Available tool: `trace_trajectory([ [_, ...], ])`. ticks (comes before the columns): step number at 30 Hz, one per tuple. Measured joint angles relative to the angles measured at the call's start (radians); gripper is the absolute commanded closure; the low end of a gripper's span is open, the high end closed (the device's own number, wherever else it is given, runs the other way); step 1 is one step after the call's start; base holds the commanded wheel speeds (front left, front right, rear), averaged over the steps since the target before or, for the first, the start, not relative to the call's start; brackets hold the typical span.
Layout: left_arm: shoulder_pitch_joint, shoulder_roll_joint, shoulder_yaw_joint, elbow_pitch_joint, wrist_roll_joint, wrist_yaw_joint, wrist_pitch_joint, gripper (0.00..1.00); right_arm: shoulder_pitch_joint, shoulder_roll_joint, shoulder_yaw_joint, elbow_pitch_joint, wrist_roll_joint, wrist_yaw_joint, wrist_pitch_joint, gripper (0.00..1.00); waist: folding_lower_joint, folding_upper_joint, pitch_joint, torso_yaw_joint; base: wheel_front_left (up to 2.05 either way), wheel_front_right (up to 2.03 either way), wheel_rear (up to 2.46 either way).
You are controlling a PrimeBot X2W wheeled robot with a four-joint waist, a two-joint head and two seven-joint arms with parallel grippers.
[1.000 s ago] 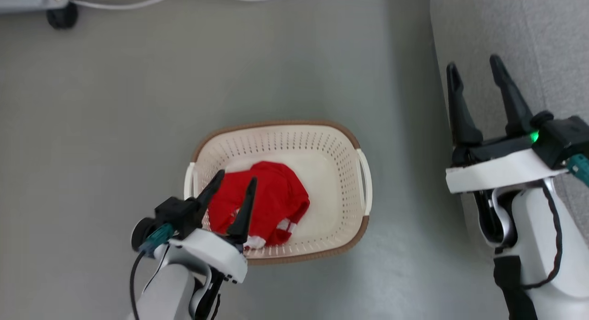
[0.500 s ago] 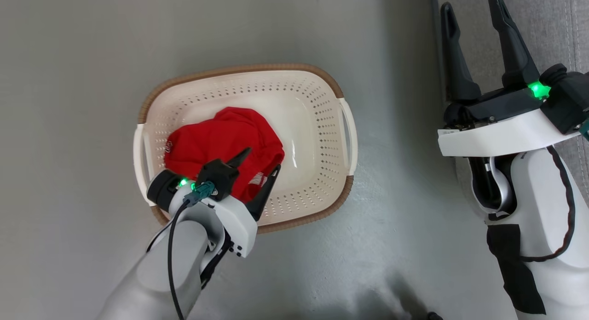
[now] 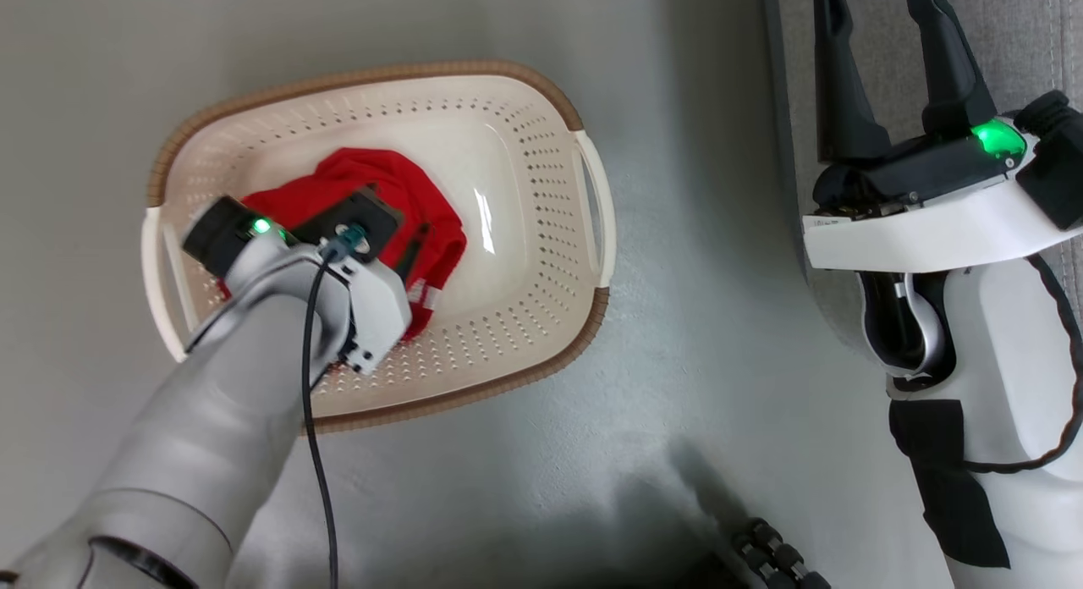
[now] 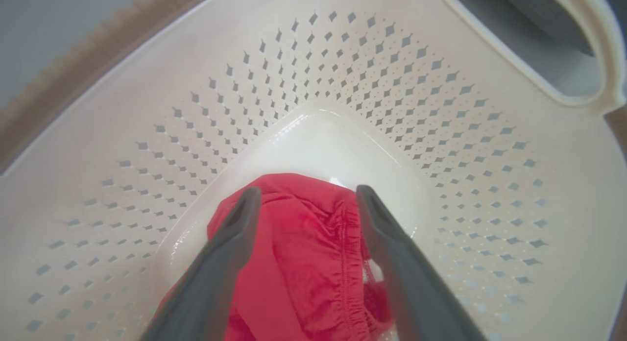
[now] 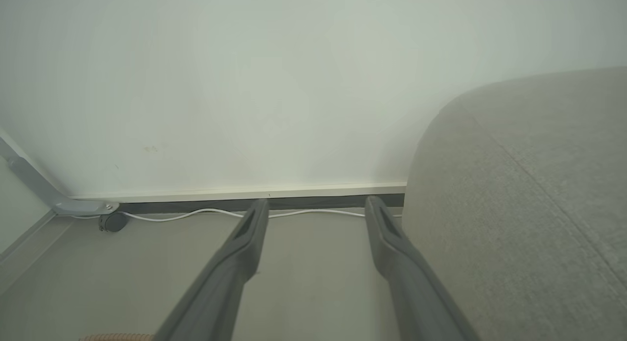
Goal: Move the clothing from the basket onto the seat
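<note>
The cream basket point(image 3: 381, 71) with a brown rim stands on the floor, and the red clothing point(image 3: 372, 183) lies bunched on its base. My left arm reaches down into it, and its wrist point(image 3: 355, 293) covers part of the fabric. In the left wrist view my left gripper point(image 4: 307, 196) is open, its fingers point(image 4: 245, 218) straddling a fold of the clothing point(image 4: 303, 262) low inside the basket point(image 4: 343, 61). My right gripper point(image 3: 880, 22) stands open and empty in the air beside the grey seat point(image 3: 1032, 39), whose rounded edge point(image 5: 529, 208) is close to its right finger.
Grey floor point(image 3: 694, 335) surrounds the basket. A white cable point(image 5: 196, 213) runs along the wall's skirting, beside a caster wheel point(image 5: 110, 222) on a metal leg. A black ribbed part point(image 3: 774, 555) shows at the bottom edge of the head view.
The head camera has tipped down and shifted the whole picture. My left gripper has dropped from above the basket's near side into it, over the clothing. The right gripper stays open.
</note>
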Motion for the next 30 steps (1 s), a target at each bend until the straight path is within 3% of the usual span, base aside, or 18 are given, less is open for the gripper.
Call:
trace_trajectory([
  [7,-0.072,0.059,-0.044,0.09,0.053,0.04,0.065,0.0,-0.035,0.002,0.022,-0.032,0.055,0.0,-0.001,0.0,0.0,0.0,0.07,-0.052,0.0,0.0,0.0],
  [18,-0.134,0.104,-0.092,0.114,0.1,0.107,0.137,0.0,-0.049,0.003,0.035,-0.055,0.11,0.0,-0.001,0.0,0.0,0.0,0.149,-0.103,0.0,0.0,0.0],
  [30,-0.153,0.107,-0.147,0.123,0.124,0.118,0.199,0.0,-0.047,0.004,0.031,-0.068,0.122,0.0,-0.001,0.0,0.0,0.0,0.164,-0.109,0.0,0.0,0.0],
])
